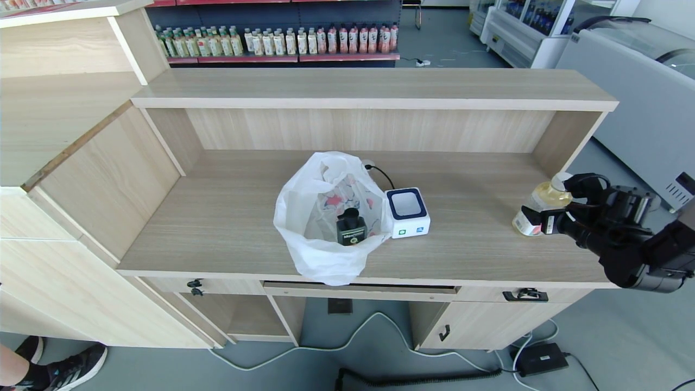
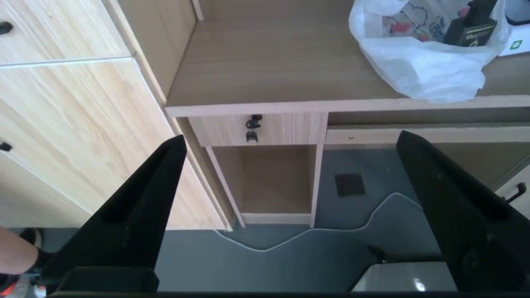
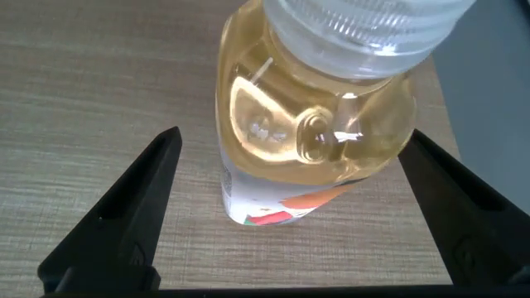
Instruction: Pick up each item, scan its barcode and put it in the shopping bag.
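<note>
Currently a clear bottle (image 1: 540, 207) of amber-yellow liquid, white-capped, stands on the counter (image 1: 472, 228) at the head view's right edge, between the wide-spread fingers of the right gripper (image 1: 554, 205), ungripped. Its white label carries red-orange print, unreadable. The left gripper (image 2: 291, 145) gapes empty.

A pale wooden counter (image 1: 228, 217) is standing in a shop, a raised ledge (image 1: 369, 87) running along its back. A key (image 1: 194, 286) is hanging in the lock under its front edge, above an open cubby (image 2: 277, 182). A white cable (image 1: 374, 315) is snaking across the grey floor, and a black coiled cord (image 1: 418, 377) is lying near a black power brick (image 1: 540, 358). Rows of drink bottles (image 1: 282, 42) are lining a shelf behind, and a chest freezer (image 1: 624, 65) is sitting to the right.
</note>
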Controlling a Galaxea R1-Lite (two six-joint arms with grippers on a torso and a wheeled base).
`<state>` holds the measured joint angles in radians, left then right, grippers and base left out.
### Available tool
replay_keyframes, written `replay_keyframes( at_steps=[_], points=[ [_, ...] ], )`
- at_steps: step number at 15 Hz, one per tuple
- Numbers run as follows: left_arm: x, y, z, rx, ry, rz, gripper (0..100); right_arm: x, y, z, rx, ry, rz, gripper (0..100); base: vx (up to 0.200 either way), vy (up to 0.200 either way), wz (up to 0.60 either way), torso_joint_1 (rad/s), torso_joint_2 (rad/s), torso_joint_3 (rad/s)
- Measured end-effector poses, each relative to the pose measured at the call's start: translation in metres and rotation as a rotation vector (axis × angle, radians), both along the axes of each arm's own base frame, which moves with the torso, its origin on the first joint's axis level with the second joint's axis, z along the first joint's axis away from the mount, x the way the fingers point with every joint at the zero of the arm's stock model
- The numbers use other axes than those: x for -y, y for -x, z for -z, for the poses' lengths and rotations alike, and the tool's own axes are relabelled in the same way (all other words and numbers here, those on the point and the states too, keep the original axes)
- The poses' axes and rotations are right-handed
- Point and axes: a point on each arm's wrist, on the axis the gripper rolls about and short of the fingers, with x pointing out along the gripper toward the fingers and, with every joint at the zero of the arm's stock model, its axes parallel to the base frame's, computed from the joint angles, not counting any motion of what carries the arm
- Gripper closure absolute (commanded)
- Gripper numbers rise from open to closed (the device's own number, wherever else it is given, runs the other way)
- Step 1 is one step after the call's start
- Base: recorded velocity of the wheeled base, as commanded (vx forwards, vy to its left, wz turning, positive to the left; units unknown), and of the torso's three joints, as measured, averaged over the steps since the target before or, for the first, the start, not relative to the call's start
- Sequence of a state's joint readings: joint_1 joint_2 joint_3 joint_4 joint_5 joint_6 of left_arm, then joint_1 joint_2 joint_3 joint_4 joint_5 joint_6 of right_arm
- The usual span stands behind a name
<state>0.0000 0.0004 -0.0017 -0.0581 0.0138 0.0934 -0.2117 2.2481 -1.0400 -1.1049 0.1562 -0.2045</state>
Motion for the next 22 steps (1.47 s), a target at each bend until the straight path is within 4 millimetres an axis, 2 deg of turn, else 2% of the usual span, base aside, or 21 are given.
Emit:
replay_keyframes(
  at_steps=[15, 16, 20, 22],
  points=[
    [0.000, 0.000, 0.000, 0.000, 0.000, 0.000, 0, -0.010, -0.050, 0.025, 0.006, -0.049, -0.039, 0, 0.000, 0.000, 0.00, 0.000, 0.00, 0.000],
    [0.000, 0.000, 0.000, 0.000, 0.000, 0.000, 0, -0.012, -0.053, 0.027, 0.010, -0.048, -0.044, 100, 0.000, 0.000, 0.00, 0.000, 0.00, 0.000],
    [0.000, 0.000, 0.000, -0.001, 0.000, 0.000, 0, -0.022, -0.058, 0.026, 0.023, -0.048, -0.068, 100, 0.000, 0.000, 0.00, 0.000, 0.00, 0.000],
    [0.000, 0.000, 0.000, -0.001, 0.000, 0.001, 0, -0.023, -0.058, 0.017, 0.041, -0.045, -0.074, 100, 0.000, 0.000, 0.00, 0.000, 0.00, 0.000]
  ],
)
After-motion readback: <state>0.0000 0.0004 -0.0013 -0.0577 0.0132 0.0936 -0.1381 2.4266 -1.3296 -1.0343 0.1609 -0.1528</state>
